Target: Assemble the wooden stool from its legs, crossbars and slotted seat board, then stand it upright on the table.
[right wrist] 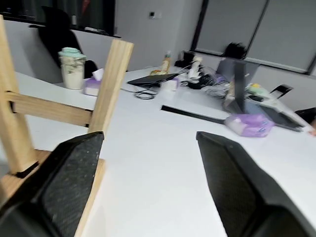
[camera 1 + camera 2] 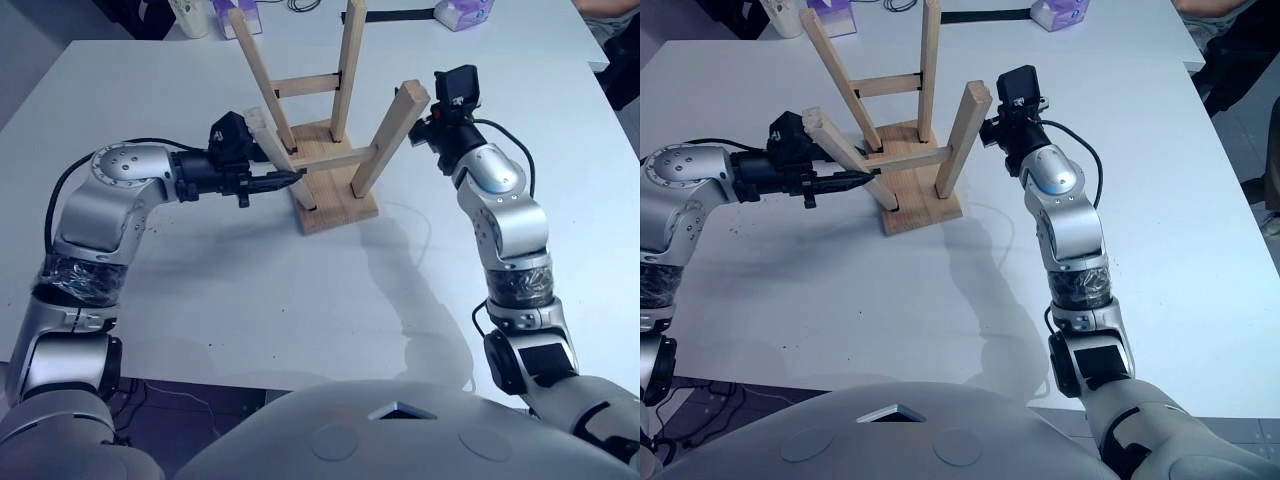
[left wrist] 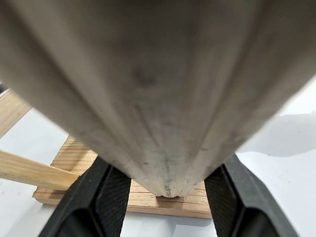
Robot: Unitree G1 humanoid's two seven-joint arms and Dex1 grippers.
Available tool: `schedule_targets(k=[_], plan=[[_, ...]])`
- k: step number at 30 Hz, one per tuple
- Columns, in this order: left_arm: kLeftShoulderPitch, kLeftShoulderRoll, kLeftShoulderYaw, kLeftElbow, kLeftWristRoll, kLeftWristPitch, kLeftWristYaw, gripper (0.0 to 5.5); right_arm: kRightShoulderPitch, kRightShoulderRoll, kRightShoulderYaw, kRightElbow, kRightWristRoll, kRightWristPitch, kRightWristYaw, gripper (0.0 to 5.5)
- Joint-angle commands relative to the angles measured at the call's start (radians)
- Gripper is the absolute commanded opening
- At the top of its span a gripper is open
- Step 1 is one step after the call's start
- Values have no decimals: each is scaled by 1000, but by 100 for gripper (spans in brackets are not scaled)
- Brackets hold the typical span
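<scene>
The wooden stool lies upside down on the white table, its seat board flat and four legs pointing up. Crossbars join the legs. My left gripper comes in from the left and is shut on the near left leg, about halfway up. In the left wrist view that leg runs between the dark fingers. My right gripper stands open just right of the top of the near right leg, with nothing between its fingers.
A white container and purple tissue packs stand along the table's far edge, with a black strip beside them. Bare table stretches in front of the stool and to its right.
</scene>
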Motion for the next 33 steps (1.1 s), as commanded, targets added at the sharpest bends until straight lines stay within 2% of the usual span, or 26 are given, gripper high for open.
schedule_targets(k=[1, 7, 11, 15, 17, 21, 25, 33], plan=[[1, -69, -169, -4, 134, 77, 20, 205, -70, 69, 193, -184, 123, 25, 190, 350], [54, -56, -153, -22, 132, 75, 31, 205, -75, -71, 113, -114, -78, -74, 102, 350], [81, -59, -146, -57, 115, 94, 52, 205, -141, -129, -31, -102, -181, -114, -28, 350], [83, -64, -144, -77, 109, 111, 69, 205, -270, -76, -110, -192, -145, -165, -85, 350], [83, -66, -143, -82, 109, 116, 74, 205, -304, -11, -71, -262, -84, -169, -60, 350], [76, -69, -147, -80, 110, 117, 74, 205, -250, 74, 95, -332, -32, -121, -3, 350], [59, -71, -154, -71, 112, 117, 67, 205, -106, 81, 226, -269, -81, -134, 9, 350], [44, -69, -162, -65, 113, 116, 56, 205, 110, 61, 352, -4, -196, -289, 14, 350]])
